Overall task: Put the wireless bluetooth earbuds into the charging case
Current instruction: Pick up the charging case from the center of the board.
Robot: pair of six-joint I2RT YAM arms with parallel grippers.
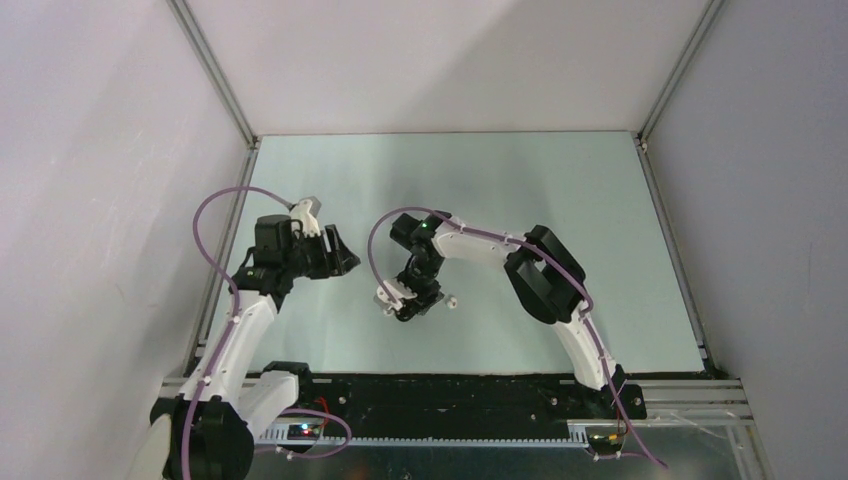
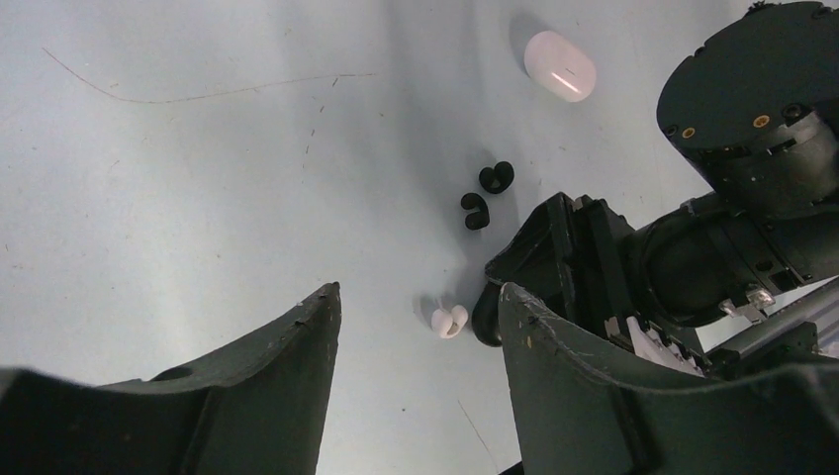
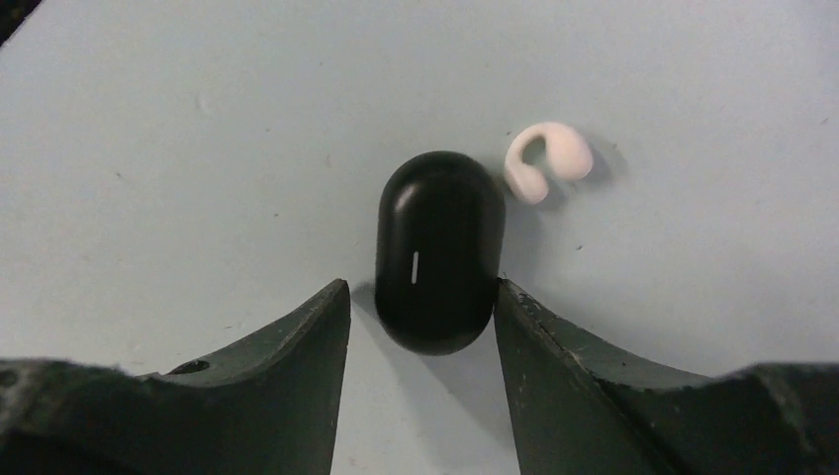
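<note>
Three earbuds are counted on the tabletop (image 1: 560, 190): two black earbuds (image 2: 496, 177) and one white earbud (image 3: 547, 160). Two cases are counted: one black case (image 3: 439, 252) and one white case (image 2: 560, 65). The right jaws are held wide, straddling the black case's near end, with a gap left on one side. The case's long axis runs parallel to the fingers. The white earbud lies just beside the case, past one fingertip, its arch turned away from the jaws. The left jaws are held wide, gripping nothing; the black earbuds lie side by side beyond them.
</note>
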